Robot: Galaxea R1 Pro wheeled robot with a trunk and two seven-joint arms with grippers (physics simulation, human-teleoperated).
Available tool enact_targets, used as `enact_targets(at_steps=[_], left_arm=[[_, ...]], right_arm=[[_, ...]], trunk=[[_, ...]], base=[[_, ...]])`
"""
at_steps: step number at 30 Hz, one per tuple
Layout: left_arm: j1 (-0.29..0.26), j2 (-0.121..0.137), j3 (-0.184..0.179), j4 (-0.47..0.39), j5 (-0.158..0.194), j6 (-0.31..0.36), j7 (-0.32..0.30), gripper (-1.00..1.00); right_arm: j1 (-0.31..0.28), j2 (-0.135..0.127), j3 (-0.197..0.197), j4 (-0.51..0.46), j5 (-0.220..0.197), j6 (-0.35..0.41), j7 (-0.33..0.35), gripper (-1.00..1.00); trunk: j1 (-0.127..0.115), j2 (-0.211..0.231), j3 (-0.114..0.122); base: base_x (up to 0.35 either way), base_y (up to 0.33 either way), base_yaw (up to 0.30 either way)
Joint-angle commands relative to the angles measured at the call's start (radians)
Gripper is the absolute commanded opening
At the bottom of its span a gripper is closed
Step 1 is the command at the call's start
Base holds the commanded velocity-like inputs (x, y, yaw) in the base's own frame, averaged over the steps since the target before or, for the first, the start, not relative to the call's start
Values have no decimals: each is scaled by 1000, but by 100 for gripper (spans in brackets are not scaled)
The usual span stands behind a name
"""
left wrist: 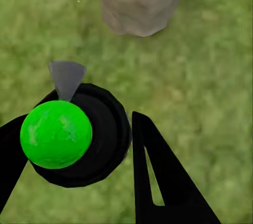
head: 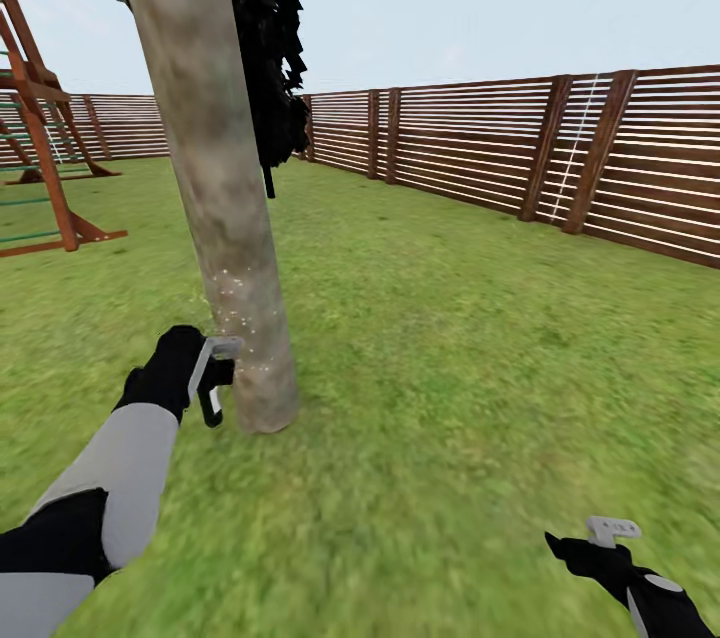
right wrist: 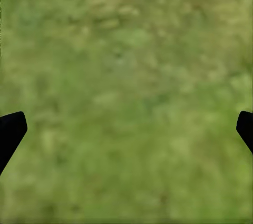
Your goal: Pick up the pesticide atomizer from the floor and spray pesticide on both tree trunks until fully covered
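1 tree trunk (head: 215,178), 1 pesticide atomizer (left wrist: 74,137) in left tool (head: 215,380)

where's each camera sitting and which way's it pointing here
Head view: on the robot's head, looking forward and down over the lawn at the tree trunk and fence; both arms show, the left end effector beside the trunk base, the right end effector low over grass.
Left wrist view: near the left end effector, looking down along its fingers at the pesticide atomizer it holds, grass and trunk base beyond.
Right wrist view: near the right end effector, facing grass between spread fingertips.
Shared: head and left wrist views both show the trunk base with white pesticide specks.
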Motion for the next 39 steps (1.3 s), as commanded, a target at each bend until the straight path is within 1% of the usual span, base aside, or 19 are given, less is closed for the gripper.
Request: enact_targets(at_steps=[1, 2, 3, 5, 6, 9, 11, 13, 15, 16, 17, 21, 22, 24, 26, 32, 34, 36, 39], left_arm=[[-10, 2, 7, -5, -4, 5, -6, -100], [-42, 4, 6, -9, -4, 8, -8, -100], [-122, 8, 4, -3, -3, 13, -9, -100], [-231, 11, 1, 6, -3, 16, -10, -100], [-258, 13, -1, 11, -5, 17, -10, -100], [-260, 46, -4, 23, -6, 15, -9, -100], [-252, 88, -4, 45, -7, 8, -9, -100], [-208, 101, -4, 51, -7, 1, -10, -100], [-133, 95, -1, 53, -5, -46, -10, -100], [-84, 76, 0, 53, -4, -85, -11, -100], [-58, 53, 1, 53, -5, -98, -11, -100], [5, -16, 0, 53, -6, -110, -7, -100], [19, -20, 0, 52, -7, -113, -4, -100], [56, -21, 0, 52, -10, -167, 4, -100], [98, -21, 2, 52, -11, -214, 10, -100], [157, -21, 11, 49, 0, -223, 7, -100], [173, -21, 13, 51, 38, -239, 5, -100], [198, -17, 14, 52, 78, -294, 9, -100], [210, -15, 12, 43, 88, -317, 10, -100]], right_arm=[[-1, 0, -8, -2, 6, 2, 9, 100], [-1, 0, -8, -3, 6, 2, 9, 100], [-1, -1, -9, -3, 6, 2, 9, 100], [-1, -2, -10, -3, 6, 2, 9, 100], [-1, -2, -10, -3, 6, 2, 9, 100], [-1, -2, -10, -3, 6, 2, 9, 100], [-1, -2, -9, -3, 6, 2, 9, 100], [-1, -2, -9, -3, 6, 2, 9, 100], [-1, -2, -8, -3, 7, 2, 9, 100], [-1, -1, -8, -2, 7, 2, 9, 100], [-1, -1, -8, -2, 7, 2, 9, 100], [-1, -1, -8, -2, 7, 1, 9, 100], [-1, -1, -9, -2, 7, 1, 9, 100], [5, -2, -10, -2, 7, 0, 9, 100], [38, -2, -10, -3, 6, -2, 8, 100], [45, -1, -10, -5, 4, -3, 10, 100], [45, -1, -10, -6, 4, -3, 10, 100], [45, -1, -10, -6, 4, -4, 9, 100], [45, -1, -10, -5, 4, -4, 9, 100]], trunk=[[0, 0, -1], [0, 0, -1], [0, 0, -1], [0, 0, -1], [0, 0, -1], [0, 0, -1], [0, 0, -1], [0, 0, -1], [0, 0, -1], [0, 0, -1], [0, 0, -1], [0, 0, -1], [0, 0, -1], [0, 0, -1], [0, 0, -1], [0, 0, -1], [0, 0, -1], [0, 0, -1], [0, 0, -1]], base=[[0, 0, 0], [0, 0, 0], [0, 0, 0], [0, 0, 0], [0, 0, 0], [0, 0, 0], [0, 0, 0], [0, 0, 0], [0, 0, 0], [0, 0, 0], [0, 0, 0], [0, 0, 0], [0, 0, 0], [0, 0, 0], [0, 0, 0], [0, 0, 0], [15, -46, 13], [67, -205, 172], [112, -260, 261]])
